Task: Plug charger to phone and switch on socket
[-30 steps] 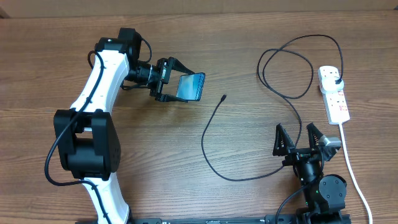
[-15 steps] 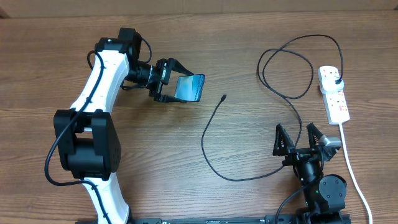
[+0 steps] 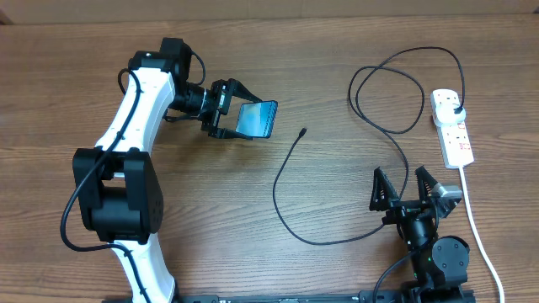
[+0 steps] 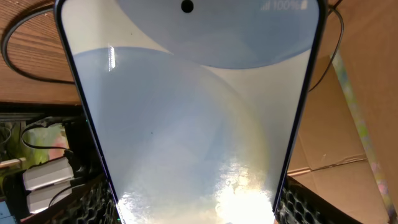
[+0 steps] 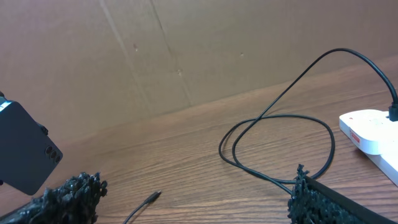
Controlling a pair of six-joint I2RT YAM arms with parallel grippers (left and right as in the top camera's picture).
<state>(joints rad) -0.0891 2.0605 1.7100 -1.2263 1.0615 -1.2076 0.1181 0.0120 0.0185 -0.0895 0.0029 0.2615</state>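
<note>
My left gripper [image 3: 238, 108] is shut on the phone [image 3: 257, 118] and holds it tilted above the table at the upper left. Its glowing light-blue screen [image 4: 189, 118] fills the left wrist view, and its dark back [image 5: 25, 149] shows in the right wrist view. The charger's thin black cable [image 3: 370, 126] loops across the table; its connector tip [image 3: 302, 131] lies loose right of the phone and shows in the right wrist view [image 5: 153, 196]. Its plug [image 3: 456, 109] sits in the white socket [image 3: 452, 128]. My right gripper [image 3: 402, 187] is open and empty near the front edge.
The socket's thick white cord [image 3: 477, 227] runs toward the front right edge. A cardboard wall [image 5: 186, 50] stands behind the table. The cable's big loop [image 5: 277, 146] lies beyond my right gripper, left of the socket [image 5: 373, 134].
</note>
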